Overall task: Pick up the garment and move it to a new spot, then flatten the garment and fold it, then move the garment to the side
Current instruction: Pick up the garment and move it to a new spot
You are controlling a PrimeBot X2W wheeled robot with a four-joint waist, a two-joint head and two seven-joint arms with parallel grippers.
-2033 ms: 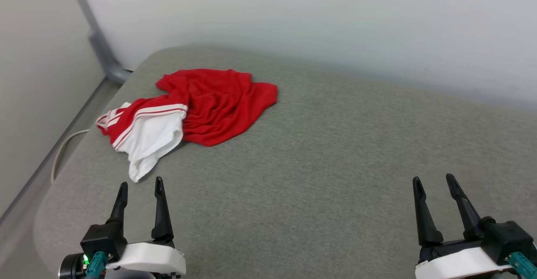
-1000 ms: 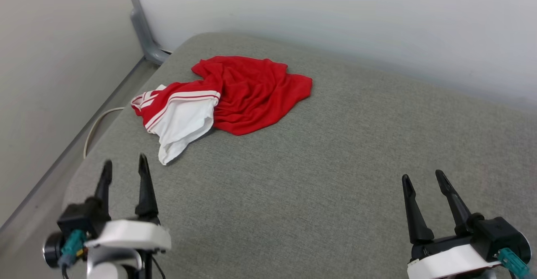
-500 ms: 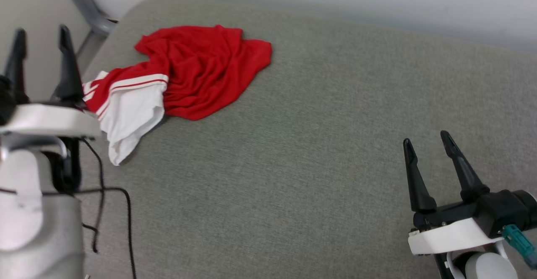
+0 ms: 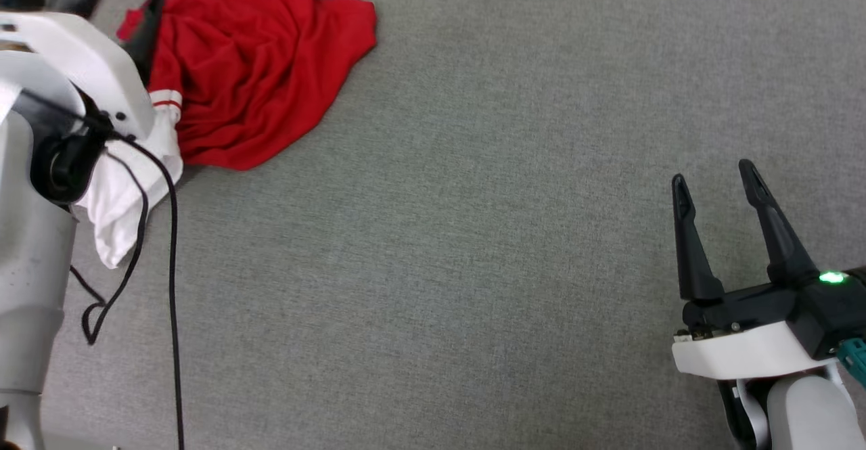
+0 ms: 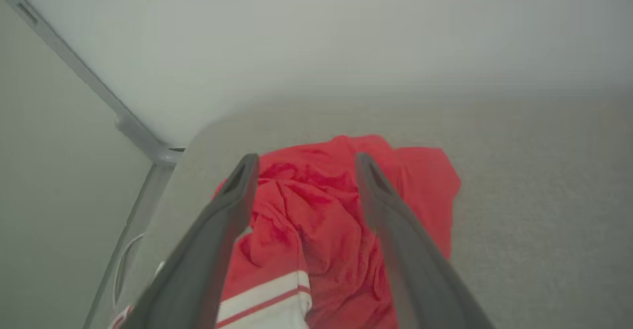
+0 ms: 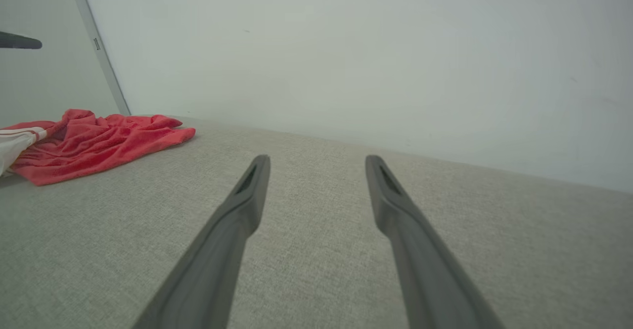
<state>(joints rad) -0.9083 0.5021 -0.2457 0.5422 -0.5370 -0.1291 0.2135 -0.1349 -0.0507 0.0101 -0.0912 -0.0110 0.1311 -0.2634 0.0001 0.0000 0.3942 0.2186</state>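
Two long, dark, tapered fingers of the left hand stand well apart above the garment. The garment is a crumpled heap of soft red knit with a white sleeve trimmed in red and white stripes. Whether the tips touch the cloth is hard to judge, though they seem to hover clear of it. The garment lies in deep folds near the far left corner of the surface, a flat pad with a rounded corner, covered in coarse grey woven fabric. The right hand hangs over the bare near right part of the surface, well apart from the garment. Its fingers are likewise spread wide with nothing between them. A thin black cable loops down beside the pale left forearm. A smooth pale wall rises behind the far edge.
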